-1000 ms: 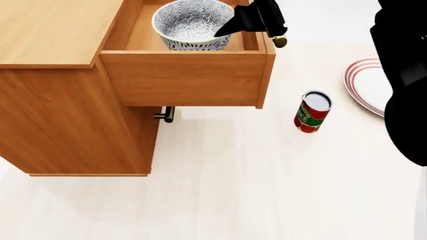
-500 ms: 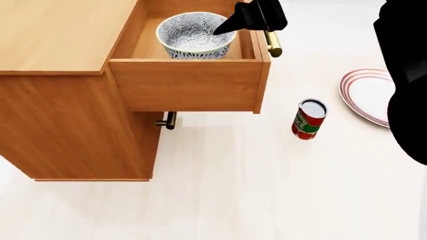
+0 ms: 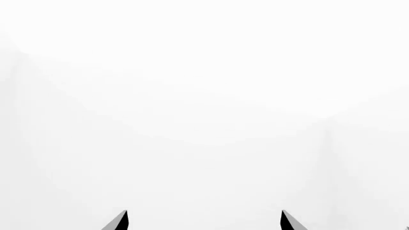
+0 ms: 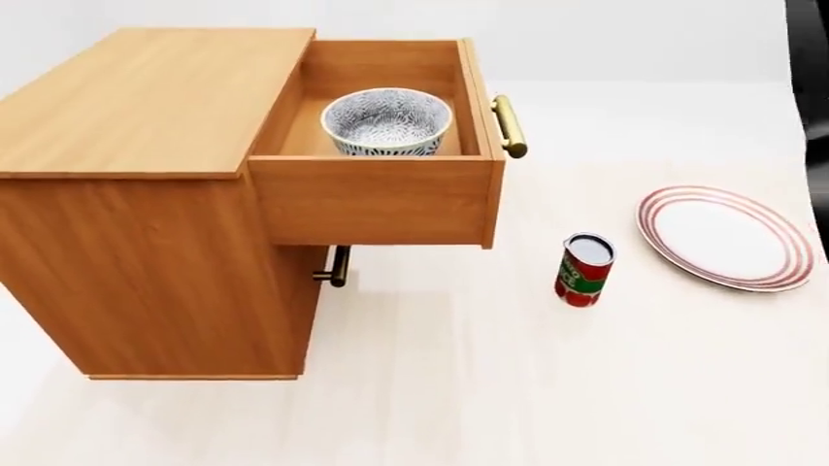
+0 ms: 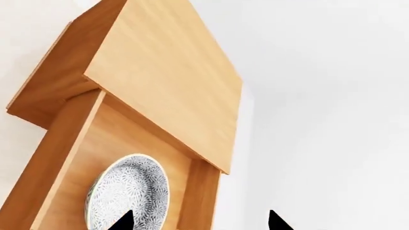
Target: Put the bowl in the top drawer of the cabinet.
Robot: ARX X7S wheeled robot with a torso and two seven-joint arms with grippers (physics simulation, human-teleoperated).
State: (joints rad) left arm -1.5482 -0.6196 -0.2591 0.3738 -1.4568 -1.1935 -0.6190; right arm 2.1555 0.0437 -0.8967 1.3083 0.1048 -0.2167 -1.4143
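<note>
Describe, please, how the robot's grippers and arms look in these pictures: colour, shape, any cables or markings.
Little of them shows. In each wrist view only two fingertips appear: pointed black wedges with a lighter grey face, those of the left gripper and the right gripper. In the head view a plain matte black arm segment shows at the right edge. No cables, markings or labels are visible.
</note>
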